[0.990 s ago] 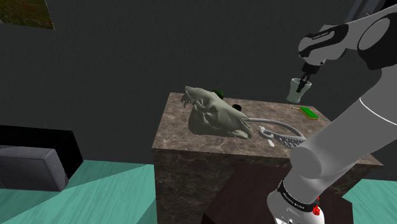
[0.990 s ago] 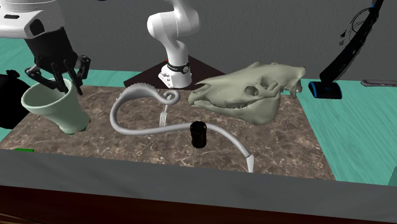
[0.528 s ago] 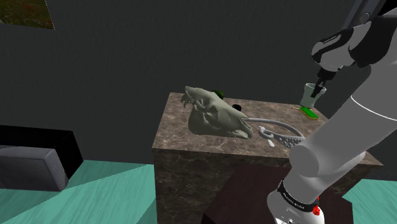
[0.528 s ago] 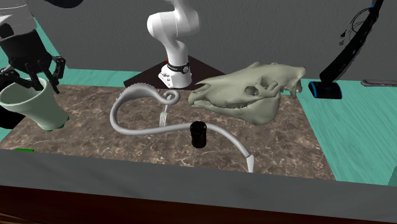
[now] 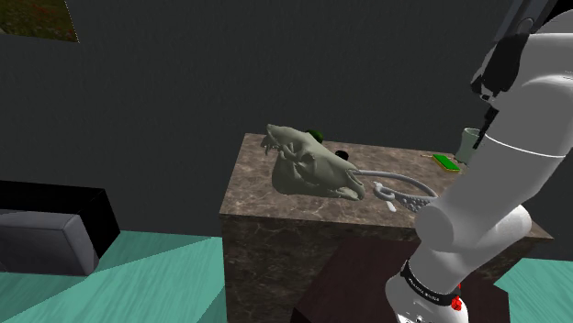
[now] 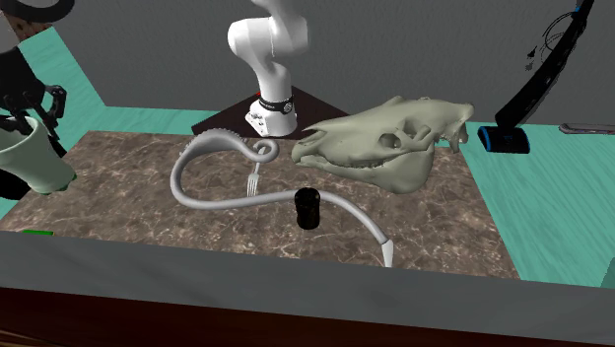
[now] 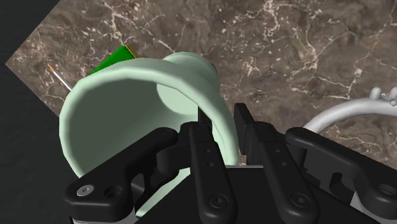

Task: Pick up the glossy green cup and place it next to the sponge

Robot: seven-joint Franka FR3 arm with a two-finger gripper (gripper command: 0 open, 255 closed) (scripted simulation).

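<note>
1. Tabletop (image 6: 434,227): a brown marbled slab. The second exterior view lays the whole top out. In the shoulder view the arm (image 5: 500,174) covers part of the far right corner.
2. Arm: white with dark joints. In the shoulder view it climbs from its stand (image 5: 344,284) at lower right, then folds over toward that far corner. The second exterior view has its base standing beyond the tabletop, and the wrist comes down at that view's far left edge.
3. Skull (image 6: 389,148): a pale animal skull lying on the tabletop, well apart from the cup (image 7: 127,108).
4. Cup: glossy, pale green, tilted in the grip at the tabletop's corner. I can't tell if its base touches the slab.
5. Hand (image 7: 222,127): all black and clamped on the cup's wall. The wrist view makes it plain, with one finger inside the rim and one outside.
6. Sponge (image 7: 114,58): green. In the wrist view it peeks out from behind the cup's rim. In the shoulder view it lies flat just beside the cup.
7. Writing: there's small lettering on the dark ring (image 5: 427,286) at the arm's base, but I can't read it.
</note>
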